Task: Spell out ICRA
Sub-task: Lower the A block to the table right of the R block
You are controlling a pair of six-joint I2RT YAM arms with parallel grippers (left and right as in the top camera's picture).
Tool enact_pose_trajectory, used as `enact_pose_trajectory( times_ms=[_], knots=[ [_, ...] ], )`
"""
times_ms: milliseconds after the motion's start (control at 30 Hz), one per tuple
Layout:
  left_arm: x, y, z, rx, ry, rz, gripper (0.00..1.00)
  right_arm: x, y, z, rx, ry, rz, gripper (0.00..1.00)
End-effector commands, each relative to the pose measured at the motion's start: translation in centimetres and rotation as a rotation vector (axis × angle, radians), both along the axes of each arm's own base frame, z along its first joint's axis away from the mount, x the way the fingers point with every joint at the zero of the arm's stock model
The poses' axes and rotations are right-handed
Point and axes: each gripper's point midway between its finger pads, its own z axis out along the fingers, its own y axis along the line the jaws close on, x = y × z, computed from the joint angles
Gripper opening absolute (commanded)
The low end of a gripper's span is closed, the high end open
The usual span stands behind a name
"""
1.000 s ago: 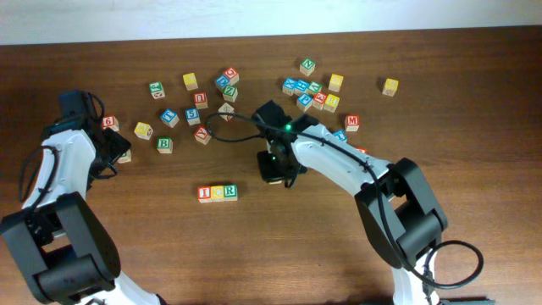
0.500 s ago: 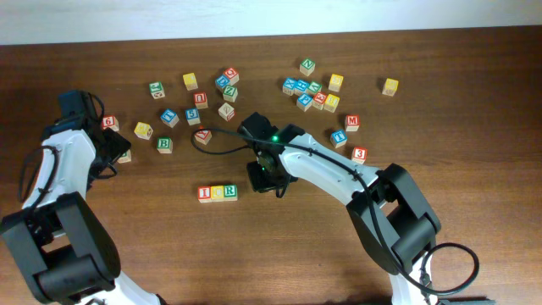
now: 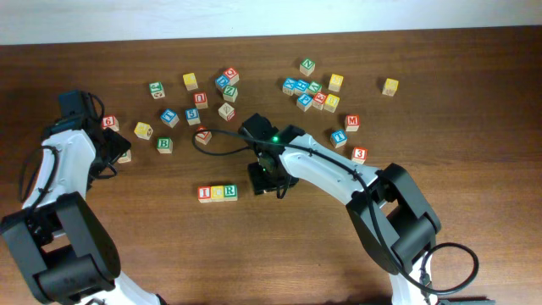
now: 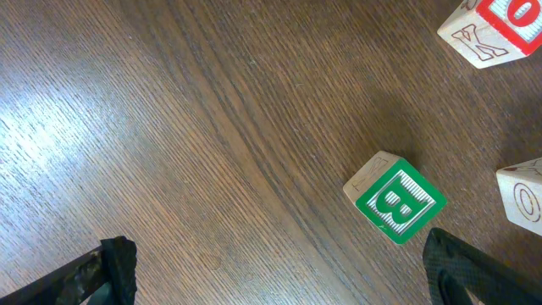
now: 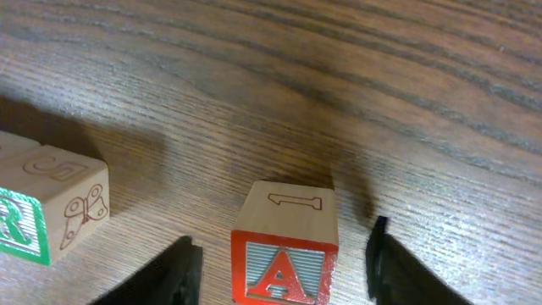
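Three cubes stand in a row on the table: red I (image 3: 204,194), yellow C (image 3: 218,193) and green R (image 3: 230,191). The red A cube (image 5: 285,254) rests on the wood just right of the R cube (image 5: 51,207), a small gap between them. My right gripper (image 5: 288,271) straddles the A cube, open, with daylight on both sides of it. From overhead the right gripper (image 3: 265,180) hides the A cube. My left gripper (image 4: 284,280) hangs open over bare wood at the table's left (image 3: 117,151), holding nothing.
Loose cubes are scattered across the back: a green B (image 3: 164,145), a 6 (image 3: 108,123), an M (image 3: 352,123), a 3 (image 3: 359,154), a yellow one (image 3: 389,85). The green B cube (image 4: 395,199) lies just ahead of my left gripper's right finger.
My right gripper carried the A cube left toward the row's right end, set it on the table and opened off it. The left arm has not moved.
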Motion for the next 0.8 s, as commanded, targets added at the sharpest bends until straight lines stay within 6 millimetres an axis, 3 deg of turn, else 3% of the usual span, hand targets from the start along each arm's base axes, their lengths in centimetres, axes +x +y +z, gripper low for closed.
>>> enact_pose_trajectory(
  times_ms=[0, 233, 400, 567, 767],
  knots=[
    [-0.1, 0.1, 0.7, 0.008, -0.017, 0.005, 0.99, 0.0, -0.2, 0.2, -0.011, -0.011, -0.006, 0.71],
    [-0.1, 0.1, 0.7, 0.008, -0.017, 0.005, 0.99, 2.3, -0.9, 0.3, -0.061, -0.122, -0.027, 0.86],
    [-0.1, 0.1, 0.7, 0.008, -0.017, 0.005, 0.99, 4.3, 0.2, 0.8, -0.018, -0.209, -0.038, 1.00],
    [-0.1, 0.1, 0.7, 0.008, -0.017, 0.005, 0.99, 6.1, -1.7, 1.1, -0.116, -0.306, -0.075, 0.98],
    [-0.1, 0.1, 0.7, 0.008, -0.017, 0.005, 1.00, 7.3, -2.9, 1.2, -0.116, -0.314, -0.114, 0.98]
  ],
)
